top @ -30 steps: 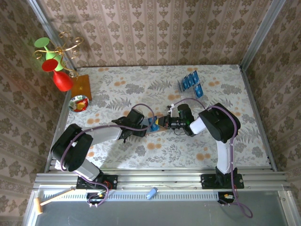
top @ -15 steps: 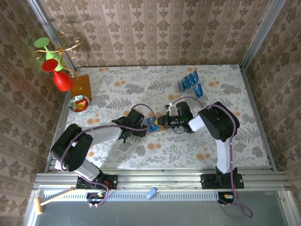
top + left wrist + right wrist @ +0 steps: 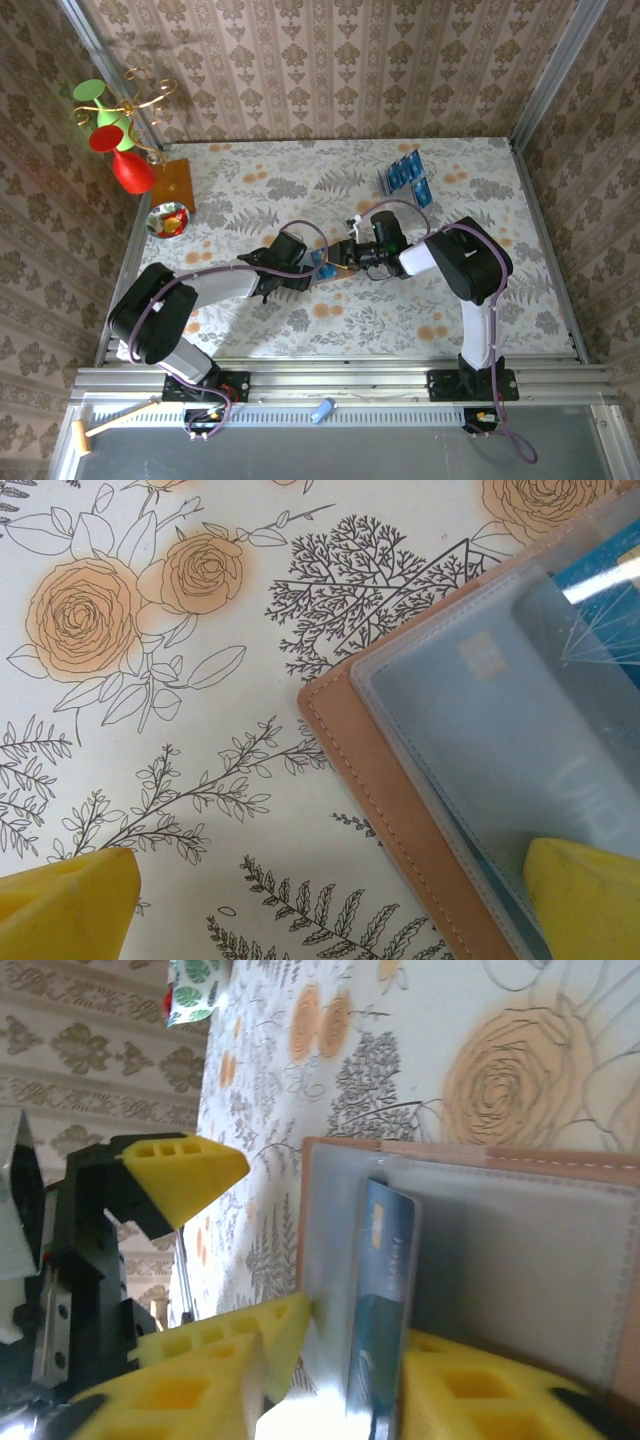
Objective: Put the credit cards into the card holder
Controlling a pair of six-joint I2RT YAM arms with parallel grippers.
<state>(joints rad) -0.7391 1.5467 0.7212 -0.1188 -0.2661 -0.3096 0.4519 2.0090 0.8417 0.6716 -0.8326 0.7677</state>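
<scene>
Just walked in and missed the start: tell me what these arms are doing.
The left gripper, open, rests one finger on the card holder mid-table. The right gripper straddles a blue credit card standing in one of its slots, jaws parted. Further back on the right wait more cards.

The holder lies mid-table between the left gripper on its left and the right gripper on its right, a card part-way in its pocket. A rack stands behind, toward the far right. At the far left a board stands just behind a bowl.
</scene>
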